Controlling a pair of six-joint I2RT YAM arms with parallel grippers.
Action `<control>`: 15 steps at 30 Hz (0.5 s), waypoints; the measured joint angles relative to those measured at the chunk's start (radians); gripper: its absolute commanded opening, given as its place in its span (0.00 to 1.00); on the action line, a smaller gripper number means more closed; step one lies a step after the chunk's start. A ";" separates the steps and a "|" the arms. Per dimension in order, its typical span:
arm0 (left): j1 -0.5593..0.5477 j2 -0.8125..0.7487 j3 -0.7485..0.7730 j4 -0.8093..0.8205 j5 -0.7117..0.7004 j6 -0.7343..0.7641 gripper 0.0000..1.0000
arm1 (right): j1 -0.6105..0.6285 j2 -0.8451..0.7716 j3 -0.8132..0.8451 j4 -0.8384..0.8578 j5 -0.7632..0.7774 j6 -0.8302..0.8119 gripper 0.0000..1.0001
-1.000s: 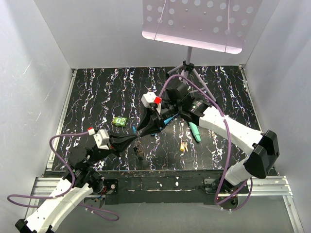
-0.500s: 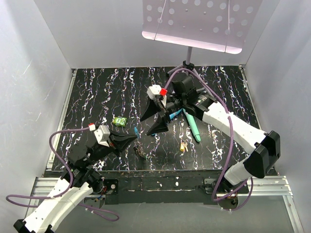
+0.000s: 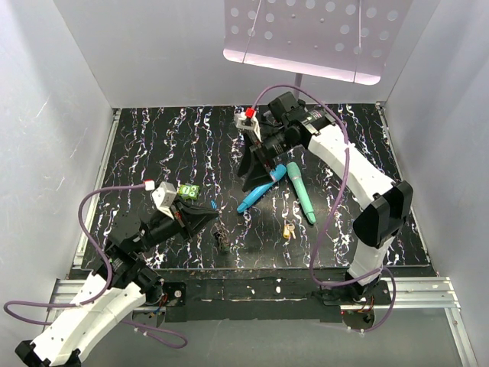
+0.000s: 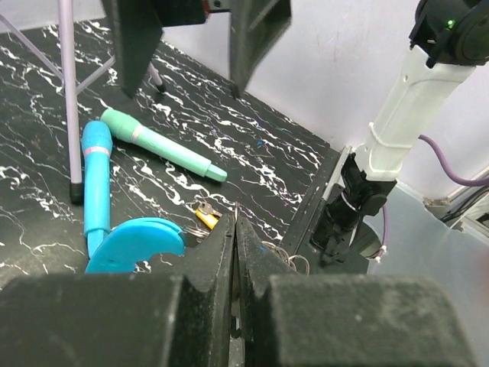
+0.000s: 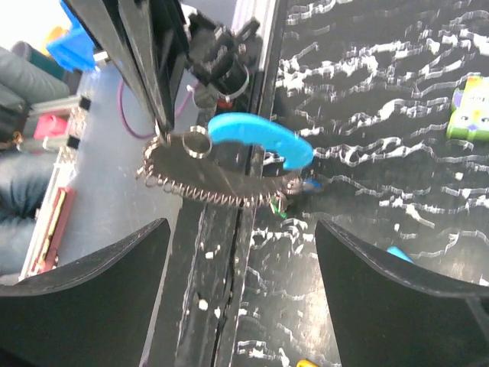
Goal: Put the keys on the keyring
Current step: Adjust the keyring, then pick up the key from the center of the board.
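With your left gripper (image 4: 235,248) clenched on the keyring (image 5: 256,135) at the table's (image 3: 153,153) 6 o'clock edge, your released, empty right gripper (image 5: 243,229) likely drops next to the yellow key (image 3: 288,230) at the ring's 3 o'clock.

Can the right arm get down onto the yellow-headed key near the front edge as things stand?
Probably yes: the right gripper is open and empty, and the small yellow-headed metal key lies in the open, clear of the mint-green stick.
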 measured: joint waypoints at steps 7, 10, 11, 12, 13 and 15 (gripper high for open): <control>0.000 0.031 0.052 -0.067 -0.005 -0.049 0.00 | 0.010 -0.185 -0.223 -0.089 0.160 -0.077 0.87; 0.000 0.033 0.071 -0.088 -0.006 -0.063 0.00 | 0.009 -0.271 -0.303 -0.074 0.202 -0.050 0.87; 0.000 0.033 0.074 -0.093 -0.006 -0.066 0.00 | 0.005 -0.298 -0.334 -0.054 0.211 -0.037 0.87; 0.000 0.032 0.076 -0.101 -0.007 -0.068 0.00 | 0.000 -0.329 -0.373 -0.033 0.216 -0.018 0.87; 0.000 0.031 0.077 -0.105 -0.009 -0.069 0.00 | -0.008 -0.353 -0.410 -0.012 0.221 0.002 0.87; 0.002 0.023 0.077 -0.116 -0.016 -0.070 0.00 | -0.025 -0.400 -0.496 0.045 0.228 0.040 0.87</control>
